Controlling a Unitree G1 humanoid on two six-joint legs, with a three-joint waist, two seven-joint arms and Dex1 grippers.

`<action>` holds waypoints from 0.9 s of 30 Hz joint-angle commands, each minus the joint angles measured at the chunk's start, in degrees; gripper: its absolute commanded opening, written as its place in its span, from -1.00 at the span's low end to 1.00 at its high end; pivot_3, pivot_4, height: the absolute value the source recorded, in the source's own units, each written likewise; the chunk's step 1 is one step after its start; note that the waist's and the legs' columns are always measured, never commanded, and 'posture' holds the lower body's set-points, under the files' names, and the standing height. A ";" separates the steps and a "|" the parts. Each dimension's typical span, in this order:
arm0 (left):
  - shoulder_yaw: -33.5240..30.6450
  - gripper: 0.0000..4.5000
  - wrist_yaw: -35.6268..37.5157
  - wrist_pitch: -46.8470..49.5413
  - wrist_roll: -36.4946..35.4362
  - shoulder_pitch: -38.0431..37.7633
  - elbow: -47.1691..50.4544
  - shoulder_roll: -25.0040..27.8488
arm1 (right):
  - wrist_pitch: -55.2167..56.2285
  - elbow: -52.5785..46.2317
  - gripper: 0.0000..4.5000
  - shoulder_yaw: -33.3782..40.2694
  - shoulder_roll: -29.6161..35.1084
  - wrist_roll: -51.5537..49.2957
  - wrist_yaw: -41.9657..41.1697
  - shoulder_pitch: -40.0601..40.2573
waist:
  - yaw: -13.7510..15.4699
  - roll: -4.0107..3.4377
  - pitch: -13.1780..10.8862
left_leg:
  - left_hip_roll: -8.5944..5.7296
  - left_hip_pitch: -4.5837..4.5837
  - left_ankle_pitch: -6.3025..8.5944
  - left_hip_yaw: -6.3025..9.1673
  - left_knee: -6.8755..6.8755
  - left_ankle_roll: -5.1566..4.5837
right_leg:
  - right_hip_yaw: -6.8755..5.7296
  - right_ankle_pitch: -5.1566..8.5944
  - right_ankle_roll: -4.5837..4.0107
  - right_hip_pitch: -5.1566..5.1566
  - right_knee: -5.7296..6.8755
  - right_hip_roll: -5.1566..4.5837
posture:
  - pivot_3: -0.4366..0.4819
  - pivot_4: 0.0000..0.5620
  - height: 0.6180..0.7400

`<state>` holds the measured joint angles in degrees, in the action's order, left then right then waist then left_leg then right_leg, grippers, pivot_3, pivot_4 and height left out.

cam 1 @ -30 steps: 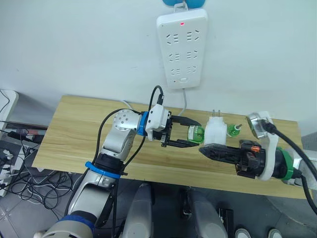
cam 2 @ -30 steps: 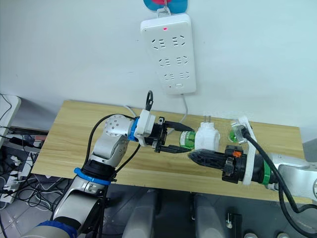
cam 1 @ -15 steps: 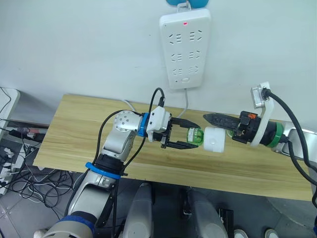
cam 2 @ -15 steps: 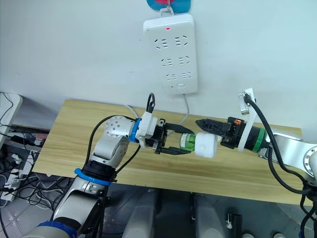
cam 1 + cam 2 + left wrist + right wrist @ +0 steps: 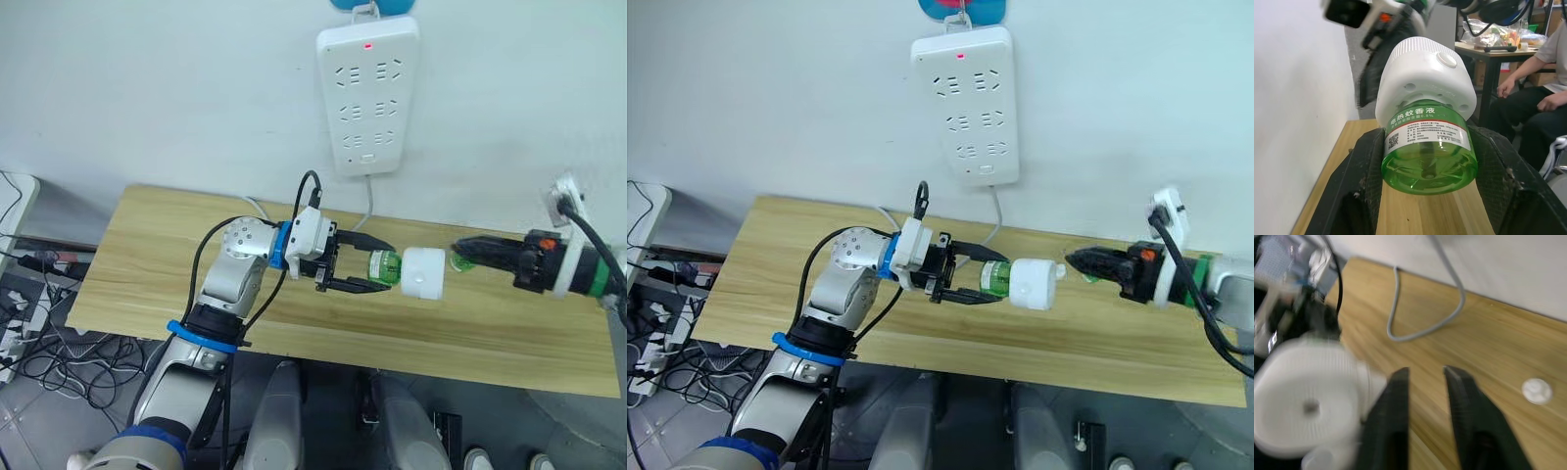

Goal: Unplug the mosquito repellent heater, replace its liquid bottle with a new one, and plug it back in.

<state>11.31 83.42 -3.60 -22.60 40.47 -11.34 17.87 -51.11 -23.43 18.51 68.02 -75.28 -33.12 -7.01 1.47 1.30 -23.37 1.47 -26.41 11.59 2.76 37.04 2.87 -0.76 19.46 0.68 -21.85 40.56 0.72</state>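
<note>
From the left eye view, the right claw (image 5: 458, 257) had pulled back toward the robot's right within the last second. 1 second before, it lay against the heater (image 5: 423, 273); now it sat only slightly apart from it, tips pointing at it, and no longer touched it. In my judgement it had let go after working at the heater, so the heater was loosening from the bottle or being reseated on it. The heater was unplugged, hanging above the table (image 5: 147, 255), well below the power strip (image 5: 367, 93) on the wall. The left claw (image 5: 382, 268) had not shifted; it pinched the green bottle (image 5: 386, 265), with the heater fitted on the bottle's far end.

The right eye view gave the same layout, and a green spot showed near the right claw's tips, too small to name.

The left wrist view showed what the head views could not: the bottle's printed label, its clear green base facing the camera, and the 2 black fingers (image 5: 1364, 181) pressing it from either side. A seated person (image 5: 1542, 88) was in the background.

The right wrist view showed the right claw's 2 fingers (image 5: 1393, 421) slightly apart with nothing between them, the heater's round top with its centre hole, a grey cord (image 5: 1425, 328) and a small white cap (image 5: 1536, 390) on the wood.
</note>
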 commanded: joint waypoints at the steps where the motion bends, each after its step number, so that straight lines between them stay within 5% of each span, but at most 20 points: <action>1: -0.60 0.00 0.69 0.26 -2.00 -0.49 2.53 0.13 | 12.32 -5.95 0.21 6.70 0.13 15.64 -18.16 9.34 | -0.01 0.00 0.00 | 0.01 0.02 0.00 0.00 0.00 0.00 | 0.00 0.00 0.00 0.01 0.01 0.00 | 0.03 0.41 1.00; 6: -0.87 0.00 1.15 1.12 -2.79 -1.00 3.31 0.51 | 26.07 -9.59 0.98 9.30 -4.53 27.65 -28.25 15.30 | -0.25 0.01 0.00 | 0.01 0.17 0.00 -0.14 0.00 0.01 | 0.03 0.00 0.00 0.04 0.08 0.01 | 0.02 0.40 1.00; 16: -0.62 0.00 1.70 2.02 -3.53 -1.97 4.73 0.95 | 41.58 -16.17 0.98 4.13 -13.83 41.18 -26.53 10.79 | -0.22 0.00 0.00 | 0.03 0.40 -0.01 -0.38 0.00 0.01 | 0.16 0.01 0.01 0.12 0.21 0.01 | 0.01 0.37 1.00; 27: -0.10 0.00 2.08 2.31 -3.65 -1.36 4.76 0.20 | 49.80 -14.88 0.98 -3.23 -16.49 50.89 -26.64 8.66 | -0.31 0.01 0.00 | 0.04 0.44 -0.01 -0.40 0.00 0.01 | 0.15 0.00 0.01 0.13 0.25 0.01 | 0.01 0.38 1.00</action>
<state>10.60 84.58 -1.17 -24.70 38.85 -9.14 18.94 -2.88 -37.24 16.55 52.10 -25.40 -60.30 2.45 1.17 1.31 -23.37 1.51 -25.93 11.58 2.35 37.04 2.88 -0.62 19.46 0.69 -21.71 40.84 0.73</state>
